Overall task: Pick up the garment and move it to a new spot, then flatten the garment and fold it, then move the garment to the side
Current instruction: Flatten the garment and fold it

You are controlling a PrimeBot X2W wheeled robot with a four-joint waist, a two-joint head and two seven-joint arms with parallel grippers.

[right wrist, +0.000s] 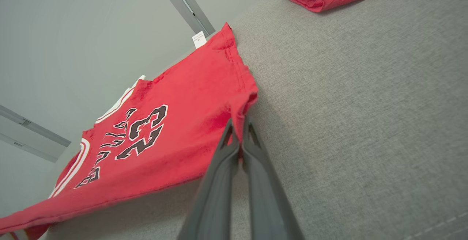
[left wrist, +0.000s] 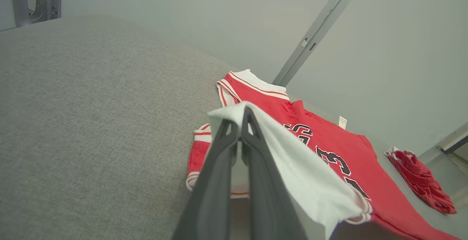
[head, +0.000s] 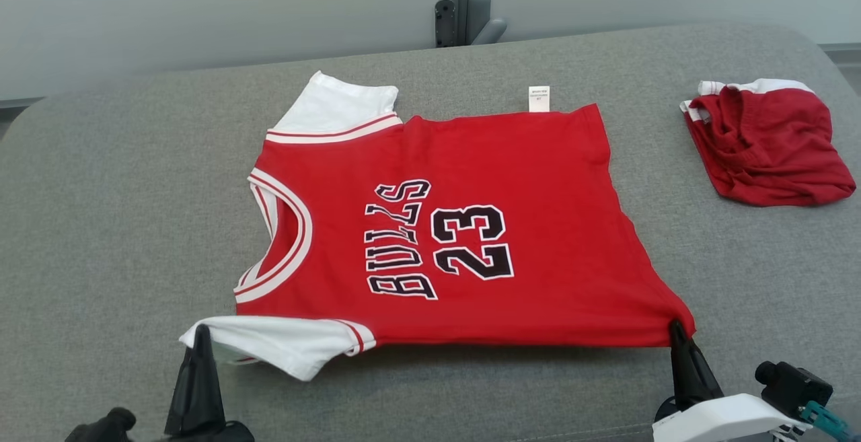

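The garment (head: 525,179) is a red jersey with white sleeves, black "BULLS 23" lettering and its collar to the left, spread on the grey padded table (head: 101,213). My left gripper (head: 200,331) is shut on the near white sleeve (left wrist: 303,174), lifting its edge. At the near right hem corner (right wrist: 245,105) my right gripper (head: 675,326) is shut on the red cloth. The jersey's near edge hangs slightly off the surface between the two grips. A white label (head: 539,98) sticks out at the far hem.
A crumpled red and white garment (head: 767,146) lies at the table's far right. Behind the table stands a pale wall with a grey metal post (head: 459,1). Bare grey padding stretches to the left of the jersey.
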